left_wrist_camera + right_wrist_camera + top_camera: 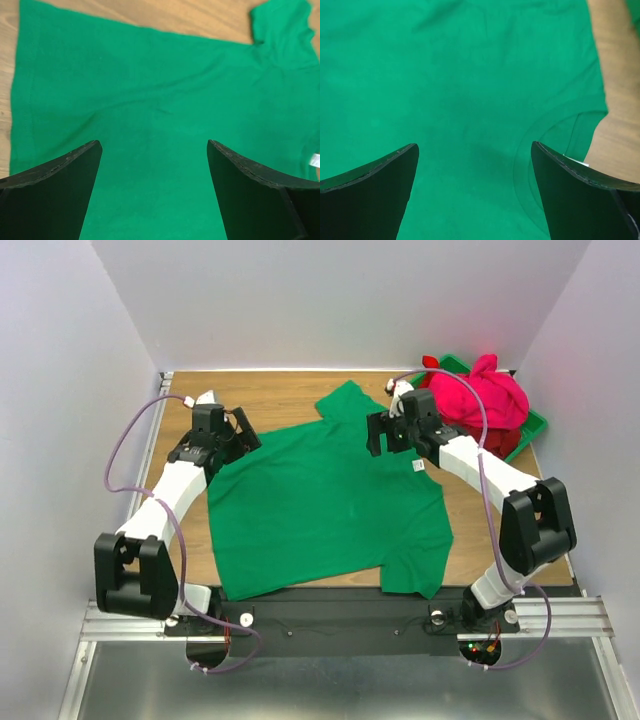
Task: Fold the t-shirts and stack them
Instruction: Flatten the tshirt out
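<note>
The green t-shirt (325,505) lies spread flat on the wooden table (280,390) in front of both arms, its hem toward the left and its neck toward the right; one sleeve points to the far wall, the other to the near edge. The left gripper (240,430) sits at the far corner of the hem, fingers (60,190) splayed wide with nothing between them; in its wrist view the green cloth fills the gap and stretches away beyond the tips. The right gripper (380,433) is over the shoulder, between the far sleeve and the neck label (419,467); its fingers (375,190) are likewise spread and grasp nothing, the collar (555,145) curving just beside one fingertip. No tip touches the fabric. The pink t-shirt (480,400) is bunched in the green bin (535,425) at the far right corner, the red t-shirt (500,443) under it; both lie apart from the fingers.
</note>
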You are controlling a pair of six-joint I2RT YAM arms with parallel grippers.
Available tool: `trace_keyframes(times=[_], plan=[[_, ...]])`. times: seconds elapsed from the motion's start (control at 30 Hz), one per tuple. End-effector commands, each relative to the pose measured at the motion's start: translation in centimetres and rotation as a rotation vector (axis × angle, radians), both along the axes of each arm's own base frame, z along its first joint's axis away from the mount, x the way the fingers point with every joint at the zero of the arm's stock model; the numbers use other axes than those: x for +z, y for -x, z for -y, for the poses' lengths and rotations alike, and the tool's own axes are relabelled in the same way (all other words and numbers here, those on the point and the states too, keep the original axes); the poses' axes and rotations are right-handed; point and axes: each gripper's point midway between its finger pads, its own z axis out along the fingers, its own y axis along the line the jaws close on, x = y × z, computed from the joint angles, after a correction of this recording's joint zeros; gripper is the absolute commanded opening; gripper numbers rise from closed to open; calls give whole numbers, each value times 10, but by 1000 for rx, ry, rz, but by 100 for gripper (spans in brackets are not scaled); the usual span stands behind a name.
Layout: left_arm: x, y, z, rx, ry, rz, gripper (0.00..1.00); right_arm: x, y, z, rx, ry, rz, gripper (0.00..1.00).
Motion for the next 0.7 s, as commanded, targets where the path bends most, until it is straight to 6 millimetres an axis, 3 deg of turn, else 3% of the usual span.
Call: trace_keyframes(times=[0.0, 0.13, 0.23, 0.43, 0.53, 0.63, 0.67], plan=[[-6, -11, 6, -27, 15, -5, 99, -5, -7, 1, -39, -7, 10, 99], [-35, -16, 15, -72, 30, -74, 99, -36, -7, 3, -54, 22, -55, 99], [-70, -19, 17, -77, 21, -167, 99, -55, -8, 5, -62, 46, -90, 98], [-81, -37, 19, -87, 11, -180, 98, -82, -14, 4, -74, 75, -141, 98], [-96, -43, 17, -91, -10, -220, 99, -93, -18, -1, -74, 70, -167, 98], [-107, -51, 8, -72, -50, -252, 99, -98, -25, -3, -85, 66, -178, 98], [-112, -53, 5, -64, -58, -264, 99, -108, -25, -2, -92, 75, -199, 98]])
